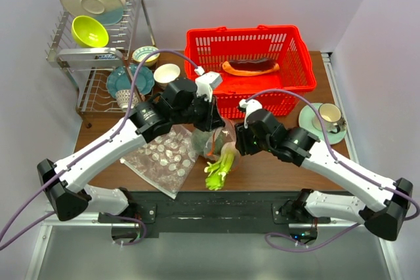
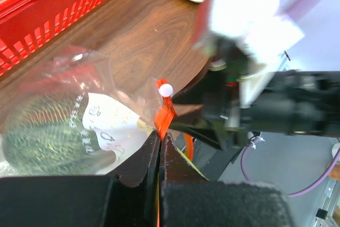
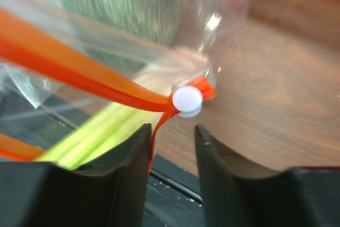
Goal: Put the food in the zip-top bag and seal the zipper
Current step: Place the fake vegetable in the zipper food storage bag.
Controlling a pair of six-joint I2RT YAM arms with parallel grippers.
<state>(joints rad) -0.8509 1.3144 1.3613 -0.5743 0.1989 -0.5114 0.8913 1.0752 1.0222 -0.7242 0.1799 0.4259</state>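
Observation:
The clear zip-top bag (image 1: 211,141) hangs at the table's front middle, with the dark green ball (image 2: 42,131) inside it. My left gripper (image 2: 159,137) is shut on the orange-red zipper (image 2: 166,114) just below its white slider (image 2: 166,90). My right gripper (image 3: 171,131) is open, its jaws just under the slider (image 3: 187,99), with one strand of the zipper (image 3: 79,73) against the left finger. The light-green stalks (image 1: 220,167) stick out of the bag's open mouth, and show behind the zipper in the right wrist view (image 3: 101,126). The red-brown slab (image 1: 251,66) lies in the red basket (image 1: 298,50).
A clear bag printed with white dots (image 1: 163,159) lies left of the zip-top bag. A dish rack (image 1: 98,50) with plates and bowls stands at the back left. A cup on a green saucer (image 1: 328,119) sits at the right. The table's front edge is just below the stalks.

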